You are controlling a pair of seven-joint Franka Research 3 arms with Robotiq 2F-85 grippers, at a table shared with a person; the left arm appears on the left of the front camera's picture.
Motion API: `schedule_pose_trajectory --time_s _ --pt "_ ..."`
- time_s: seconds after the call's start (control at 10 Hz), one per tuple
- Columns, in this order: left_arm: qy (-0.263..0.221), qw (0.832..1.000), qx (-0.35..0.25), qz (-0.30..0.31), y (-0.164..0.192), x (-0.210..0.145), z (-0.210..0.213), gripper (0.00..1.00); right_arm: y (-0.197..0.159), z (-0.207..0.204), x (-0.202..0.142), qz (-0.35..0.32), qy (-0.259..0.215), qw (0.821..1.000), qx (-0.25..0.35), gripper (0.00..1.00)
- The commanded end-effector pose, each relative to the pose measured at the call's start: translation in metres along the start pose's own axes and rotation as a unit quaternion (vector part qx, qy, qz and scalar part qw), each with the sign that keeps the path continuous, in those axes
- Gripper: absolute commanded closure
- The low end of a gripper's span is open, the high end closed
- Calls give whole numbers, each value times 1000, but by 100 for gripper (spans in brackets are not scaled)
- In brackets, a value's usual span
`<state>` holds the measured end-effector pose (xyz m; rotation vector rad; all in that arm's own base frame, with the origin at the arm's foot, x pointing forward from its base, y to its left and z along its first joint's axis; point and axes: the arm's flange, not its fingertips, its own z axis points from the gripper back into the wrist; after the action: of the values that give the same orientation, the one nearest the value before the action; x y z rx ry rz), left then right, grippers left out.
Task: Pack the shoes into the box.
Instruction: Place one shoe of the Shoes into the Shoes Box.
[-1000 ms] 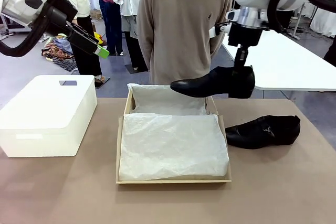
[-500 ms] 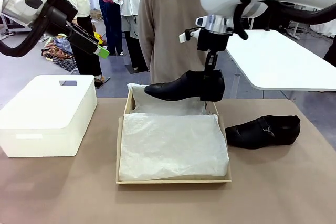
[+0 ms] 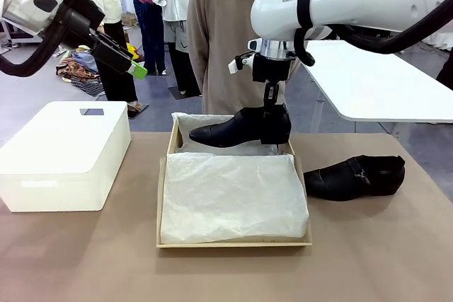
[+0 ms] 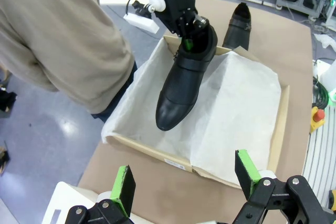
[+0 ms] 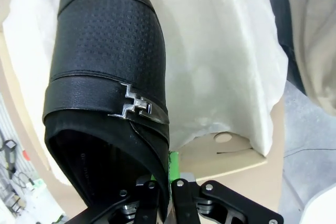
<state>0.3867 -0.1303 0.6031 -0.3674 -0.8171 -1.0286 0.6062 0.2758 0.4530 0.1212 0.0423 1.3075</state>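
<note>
Since 1 s ago the R arm has swung the held shoe [image 3: 237, 127] leftward & down, from off to the right of the box [image 3: 164, 175] to low over its far end. Counter [image 3: 85, 259] carries it all. White bin [image 3: 64, 153] sits far left. Box lies open at centre, tissue paper [image 3: 233, 196] spread as lining. Held shoe hangs level along the far wall, toe to robot's left, prob. leaving room for its mate. Second shoe [image 3: 354, 177] waits on counter just right of box. R claw [image 5: 170, 182] pinches the heel rim, one finger inside: a stiff edge to hold. L claw [image 4: 185, 176] gapes empty, parked high, out of the way.
</note>
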Motion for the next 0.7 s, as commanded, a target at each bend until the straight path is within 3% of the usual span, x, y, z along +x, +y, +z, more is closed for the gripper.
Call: schedule_pose_trajectory --time_s 0.0,0.6 --pt "-9 1000 -7 -8 1 -4 -1 0 -9 5 13 28 6 999 -28 100" --pt "-9 1000 -7 -8 1 -4 -1 0 -23 -29 25 51 -9 998 -30 100"
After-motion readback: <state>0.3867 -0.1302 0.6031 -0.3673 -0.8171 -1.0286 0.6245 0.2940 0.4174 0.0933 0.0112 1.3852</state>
